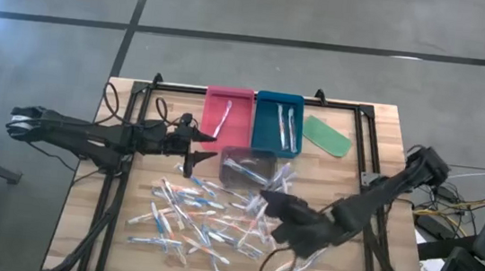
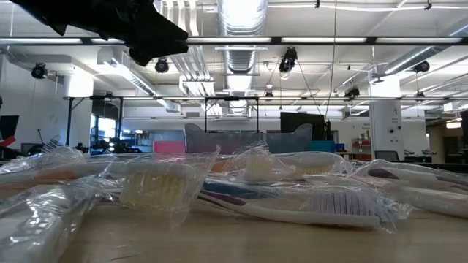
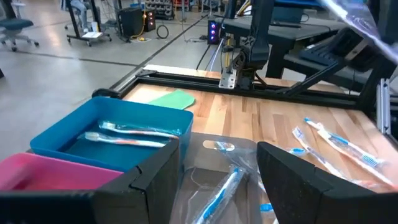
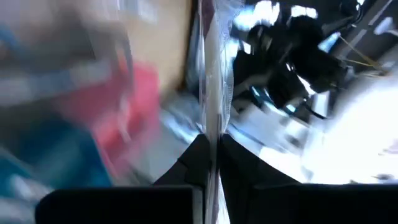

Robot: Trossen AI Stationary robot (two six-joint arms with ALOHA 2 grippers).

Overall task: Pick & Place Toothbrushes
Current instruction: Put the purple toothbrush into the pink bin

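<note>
Two tools: right (image 1: 272, 213) gripping toothbrush (image 4: 211, 93), left (image 1: 201, 160) spread.

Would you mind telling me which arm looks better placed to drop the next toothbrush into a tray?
Right, probably: the right gripper already pinches a wrapped toothbrush; the left gripper is open and empty.

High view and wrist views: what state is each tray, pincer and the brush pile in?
Red tray: holds one toothbrush.
Blue tray: holds two toothbrushes.
Clear bin: holds a blue wrapped brush.
Toothbrush pile: scattered on table.
Left pincer: open, beside clear bin.
Right pincer: shut on wrapped toothbrush.
</note>
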